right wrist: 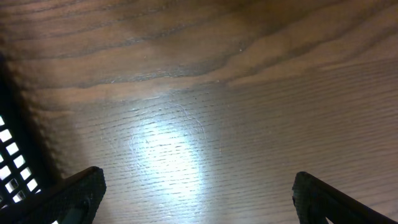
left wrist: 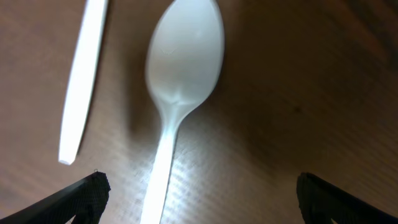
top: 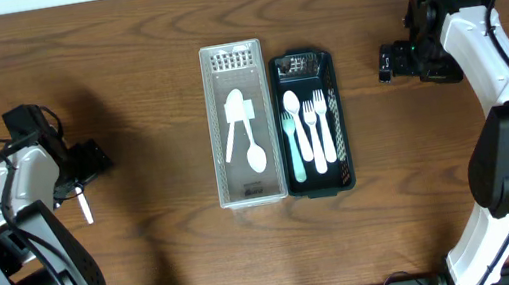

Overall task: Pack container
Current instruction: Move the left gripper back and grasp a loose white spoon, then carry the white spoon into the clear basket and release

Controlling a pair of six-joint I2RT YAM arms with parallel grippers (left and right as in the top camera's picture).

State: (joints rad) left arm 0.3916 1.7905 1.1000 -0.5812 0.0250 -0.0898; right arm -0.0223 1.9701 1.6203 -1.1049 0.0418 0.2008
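A clear plastic container [top: 216,128] in the middle of the table holds a white spoon [top: 255,153] and another white utensil [top: 234,115]. Next to it, a black basket [top: 321,187] holds a pale teal spoon [top: 292,132] and white forks [top: 316,129]. My left gripper [top: 95,158] is open low over the table at the left. In the left wrist view a white spoon [left wrist: 180,68] lies with its handle between the open fingers [left wrist: 199,199], and a second white utensil handle [left wrist: 84,74] lies beside it. My right gripper [top: 386,62] is open and empty over bare wood [right wrist: 199,193].
One white utensil end [top: 85,206] sticks out on the table below the left gripper. The black basket's mesh wall [right wrist: 12,155] shows at the left edge of the right wrist view. The table is dark brown wood.
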